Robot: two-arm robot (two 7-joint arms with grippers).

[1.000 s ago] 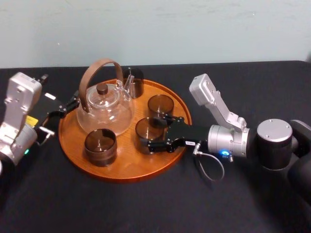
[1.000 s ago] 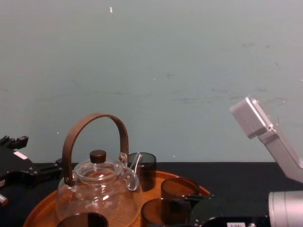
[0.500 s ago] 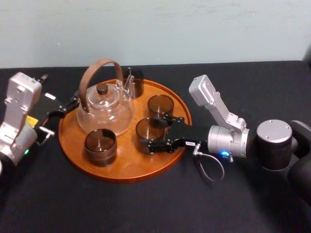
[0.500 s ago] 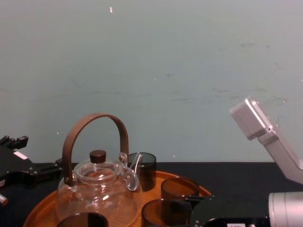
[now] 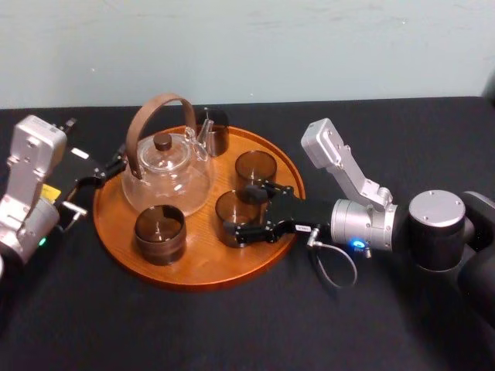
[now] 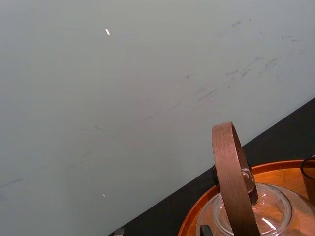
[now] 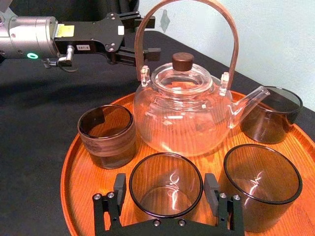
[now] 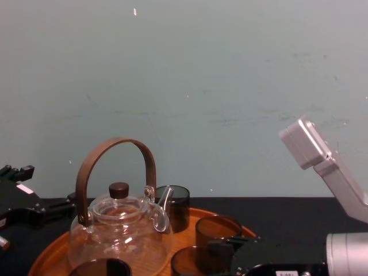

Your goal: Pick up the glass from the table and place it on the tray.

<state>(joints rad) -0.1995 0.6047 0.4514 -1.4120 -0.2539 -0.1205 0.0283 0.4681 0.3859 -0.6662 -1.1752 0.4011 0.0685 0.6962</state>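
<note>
The glass [image 7: 166,196], smoky brown and clear, stands on the round wooden tray [image 7: 74,187] in front of the teapot. My right gripper [image 7: 165,183] reaches in from the right over the tray's rim and is open around the glass, one pad on each side. In the head view the same glass [image 5: 232,205] sits right of the tray's [image 5: 116,247] middle, inside the right gripper [image 5: 244,210]. The left gripper [image 5: 108,166] hovers open at the tray's left rim, holding nothing. Black table [image 5: 232,332] lies all around.
A glass teapot [image 5: 166,174] with a brown arched handle stands on the tray's back left. Three more brown glasses stand on the tray: front left [image 5: 160,232], right [image 5: 255,168] and back [image 5: 213,127]. A cable loop [image 5: 332,267] hangs below my right wrist.
In the chest view the glass in my right gripper has sunk slightly toward the tray. The left arm has not moved.
</note>
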